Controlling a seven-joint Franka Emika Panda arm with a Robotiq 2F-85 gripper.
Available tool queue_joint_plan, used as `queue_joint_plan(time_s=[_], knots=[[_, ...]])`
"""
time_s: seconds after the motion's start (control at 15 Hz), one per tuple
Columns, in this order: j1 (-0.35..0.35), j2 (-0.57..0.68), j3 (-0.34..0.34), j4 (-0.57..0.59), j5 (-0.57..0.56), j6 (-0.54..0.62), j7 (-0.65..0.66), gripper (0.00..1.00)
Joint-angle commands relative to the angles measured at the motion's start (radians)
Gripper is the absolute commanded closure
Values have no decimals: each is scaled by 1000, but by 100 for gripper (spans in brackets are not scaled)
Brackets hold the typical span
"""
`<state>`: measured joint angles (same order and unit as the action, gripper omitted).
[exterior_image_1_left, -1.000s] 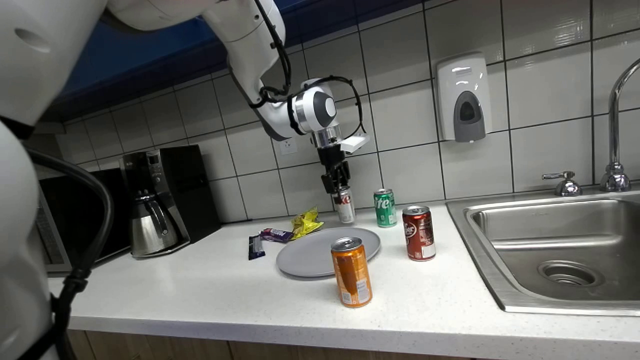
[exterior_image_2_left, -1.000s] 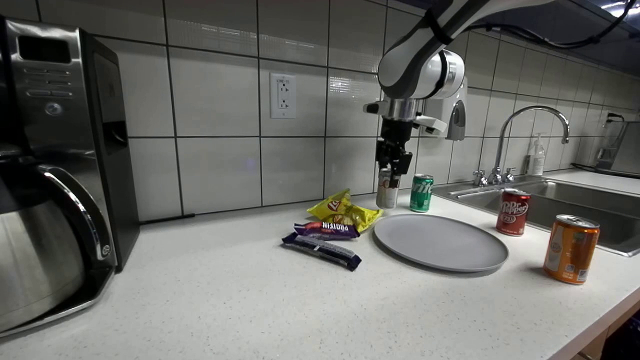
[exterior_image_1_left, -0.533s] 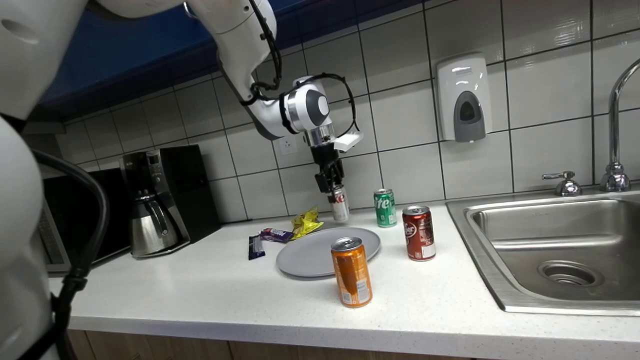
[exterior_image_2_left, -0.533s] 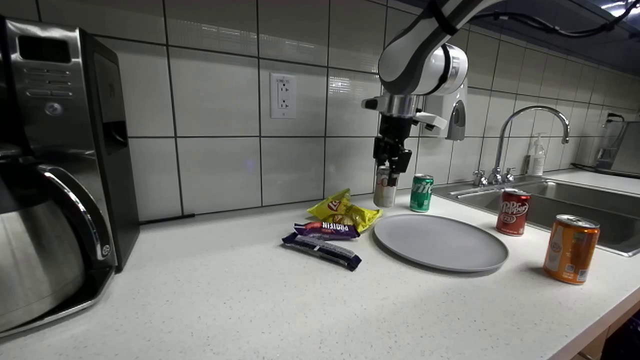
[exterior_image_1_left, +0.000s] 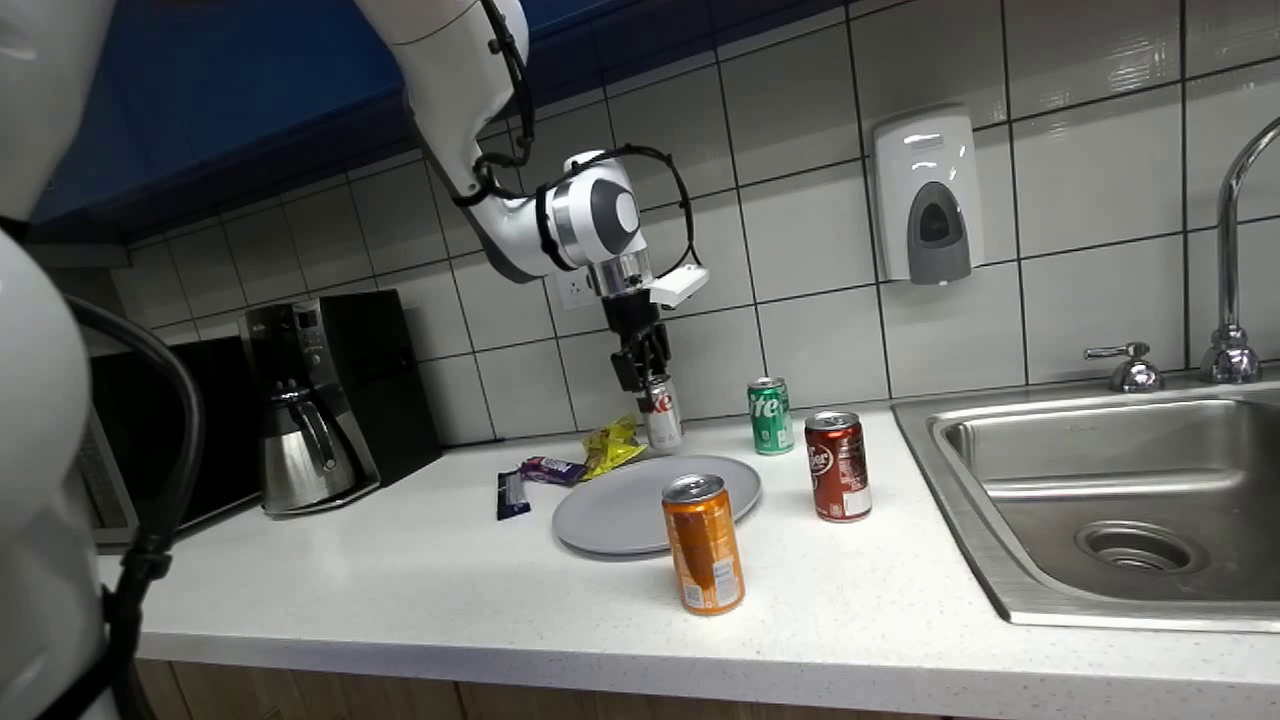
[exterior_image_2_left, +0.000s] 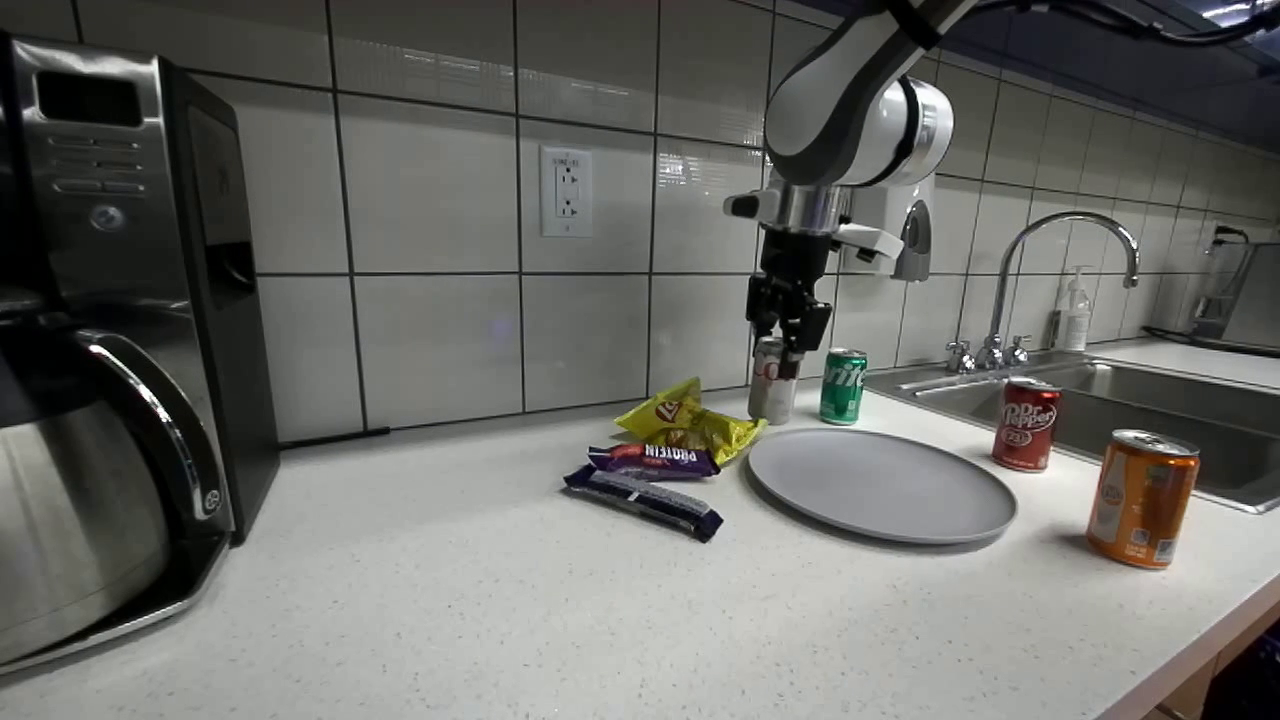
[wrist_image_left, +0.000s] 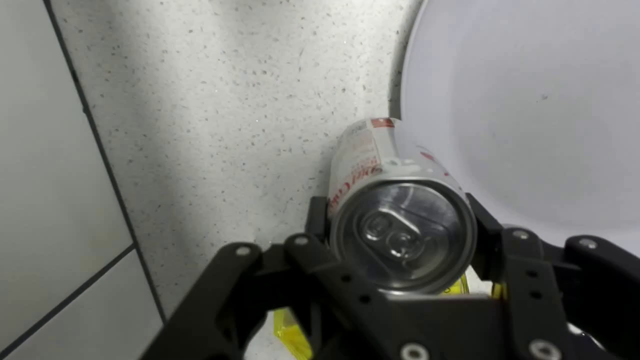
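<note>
My gripper (exterior_image_1_left: 646, 388) points down with its fingers on both sides of a silver-white Diet Coke can (wrist_image_left: 400, 235). The gripper (exterior_image_2_left: 778, 352) and the can (exterior_image_2_left: 771, 400) show in an exterior view at the back of the counter. The can is nearly upright, slightly tilted in the wrist view. Its base is at or just above the counter; I cannot tell if it touches. The can is right beside the rim of a grey plate (exterior_image_2_left: 880, 490). A yellow snack bag (exterior_image_2_left: 690, 425) lies next to it, and a green Sprite can (exterior_image_2_left: 843, 387) stands close on the other side.
A red Dr Pepper can (exterior_image_1_left: 838, 467) and an orange can (exterior_image_1_left: 703, 545) stand around the plate. A purple protein bar (exterior_image_2_left: 655, 461) and a dark bar (exterior_image_2_left: 645, 503) lie by the bag. The tiled wall, a coffee maker (exterior_image_1_left: 370, 390) and the sink (exterior_image_1_left: 960, 540) border the counter.
The gripper and the Diet Coke can have moved together away from the Sprite can, toward the yellow bag in the last half second. The other objects have not moved.
</note>
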<state>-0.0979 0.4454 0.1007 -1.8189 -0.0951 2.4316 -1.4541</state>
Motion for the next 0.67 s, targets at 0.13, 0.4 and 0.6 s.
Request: queue_joint_plan(time_s=[0.13, 0.4, 0.6], knots=[[21, -115, 11, -139, -5, 38, -11, 61], [44, -150, 9, -183, -2, 42, 2, 61], [48, -157, 7, -200, 12, 39, 4, 61]])
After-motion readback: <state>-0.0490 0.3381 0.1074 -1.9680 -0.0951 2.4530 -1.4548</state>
